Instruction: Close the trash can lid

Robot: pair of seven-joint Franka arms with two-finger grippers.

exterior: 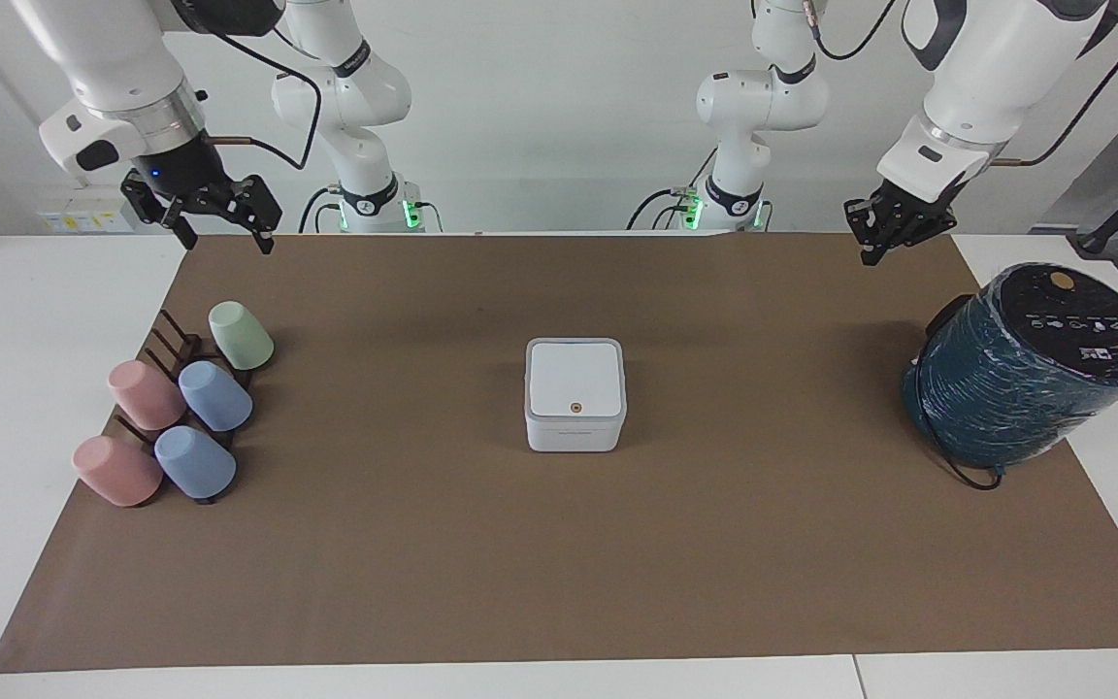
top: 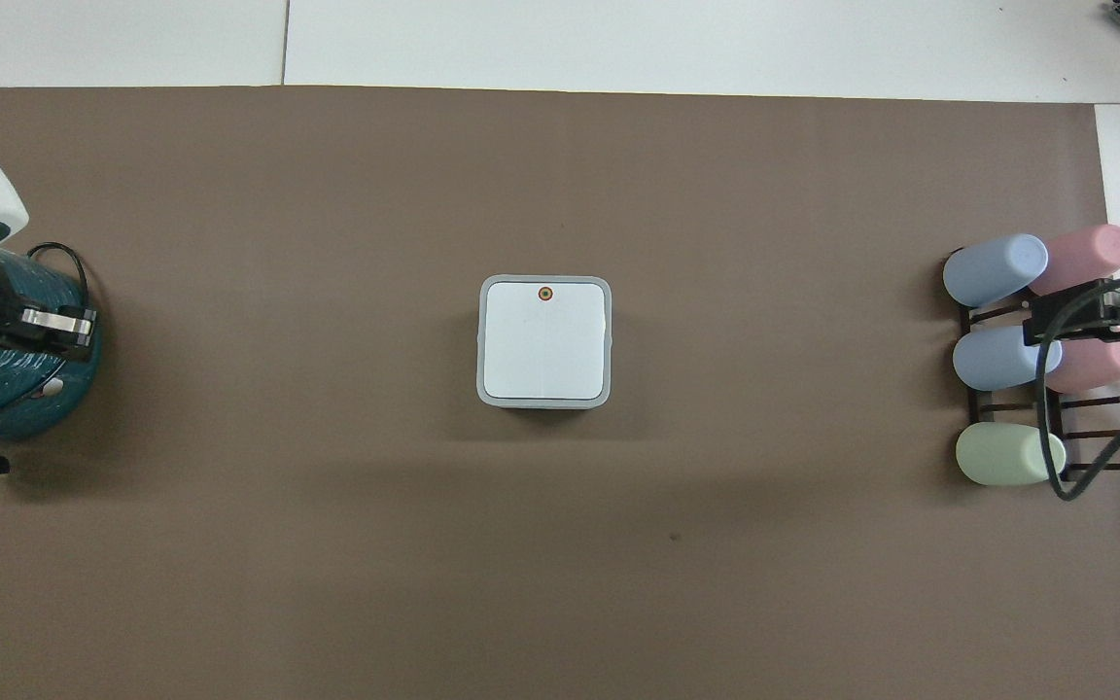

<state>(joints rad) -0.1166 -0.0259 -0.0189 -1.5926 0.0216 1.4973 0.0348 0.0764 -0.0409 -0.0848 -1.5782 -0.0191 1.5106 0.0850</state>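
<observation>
The small white trash can (exterior: 574, 434) stands in the middle of the brown mat. Its square white lid (exterior: 574, 377) lies flat on top, down on the can, with the orange dot at the edge farther from the robots. The lid also shows in the overhead view (top: 544, 342). My left gripper (exterior: 871, 254) is shut and empty, raised over the mat's corner toward the left arm's end. It hangs well away from the can and shows over the teal cylinder in the overhead view (top: 84, 326). My right gripper (exterior: 225, 239) is open and empty, waiting raised above the cup rack's end of the mat.
A large dark teal cylinder (exterior: 1030, 364) with a black top stands at the left arm's end of the mat. A dark rack (exterior: 176, 342) with several pastel cups lies at the right arm's end. The brown mat (exterior: 559, 563) covers the white table.
</observation>
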